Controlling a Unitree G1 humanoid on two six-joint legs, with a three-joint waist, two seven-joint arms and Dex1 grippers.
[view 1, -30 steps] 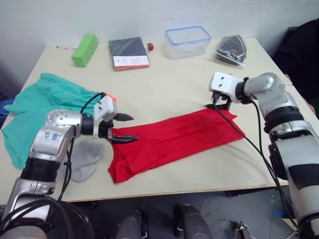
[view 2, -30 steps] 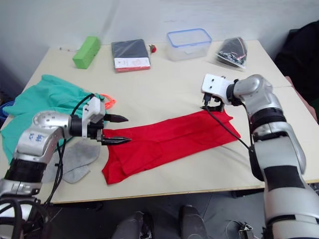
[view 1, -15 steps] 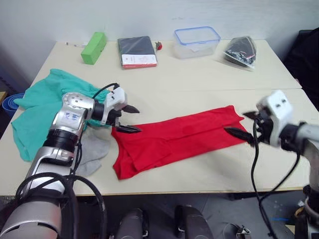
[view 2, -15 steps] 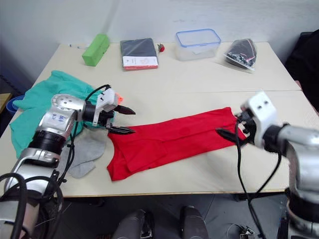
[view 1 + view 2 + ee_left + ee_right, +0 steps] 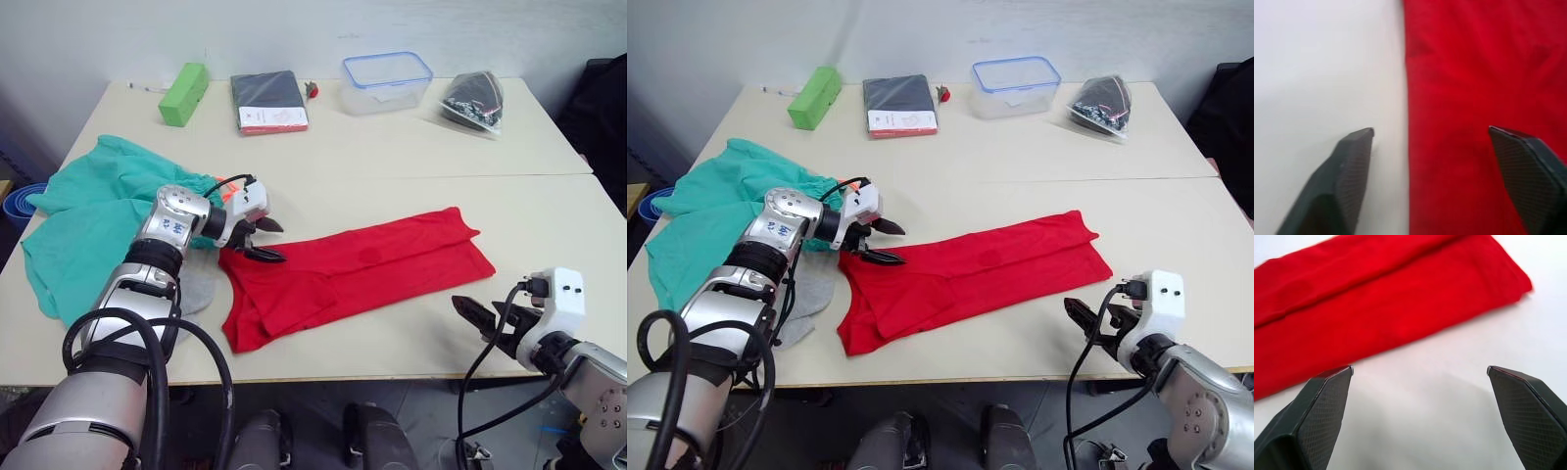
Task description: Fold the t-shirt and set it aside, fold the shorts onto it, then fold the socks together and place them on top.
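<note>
The t-shirt (image 5: 353,274) lies in a long strip across the table's (image 5: 392,157) middle - its left end sits right at the closing left gripper (image 5: 266,240); the right gripper (image 5: 482,315), wide open, hovers over the table's right side - farther away

Light was soft, even and fairly bright across the table (image 5: 392,166), with no hard glare. Shadows were faint: a pale grey smudge lay on the table just below the right end effector (image 5: 1418,377) in its wrist view, toward 6 o'clock. The head views were reasonably sharp at centre, slightly softer toward the corners. The left wrist view was blurred, the t-shirt (image 5: 1474,98) showing almost no weave; the fingertips (image 5: 1352,161) there kept a visible texture.
</note>
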